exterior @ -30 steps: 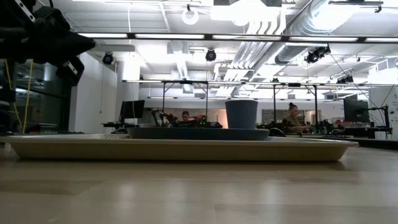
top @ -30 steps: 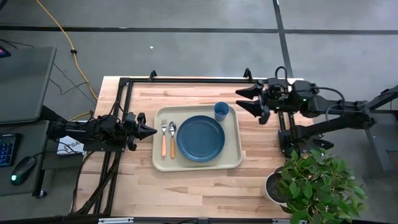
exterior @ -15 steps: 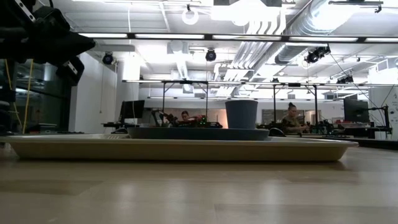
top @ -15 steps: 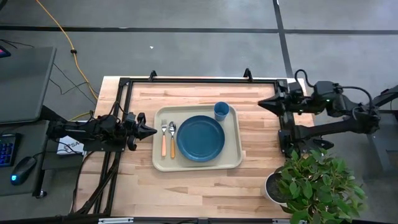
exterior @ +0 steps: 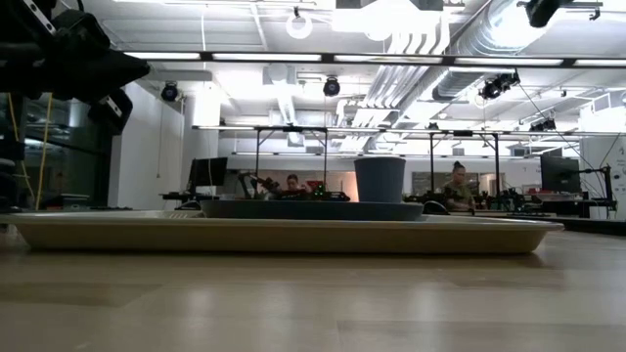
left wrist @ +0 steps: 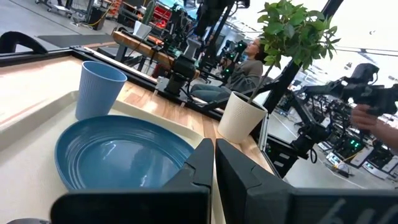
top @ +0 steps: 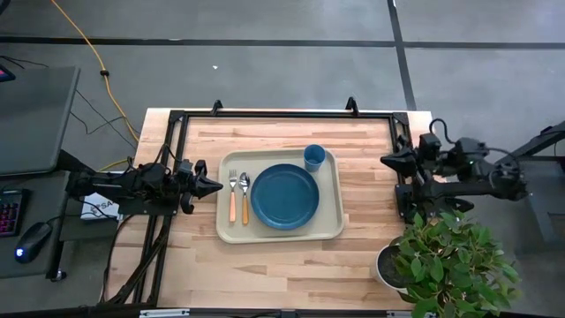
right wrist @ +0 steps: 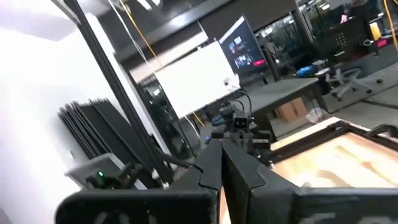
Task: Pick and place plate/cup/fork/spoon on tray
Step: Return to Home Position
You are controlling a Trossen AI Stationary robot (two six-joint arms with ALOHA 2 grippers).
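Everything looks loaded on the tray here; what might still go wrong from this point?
Few risks remain, as I judge it. The cup stands in the tray's far corner near the rim, so a passing arm might tip it. The left gripper, shut, sits just off the tray's edge beside the fork and spoon; a move forward and down could shove the tray. The right gripper, shut, is near the potted plant, which its arm might brush.
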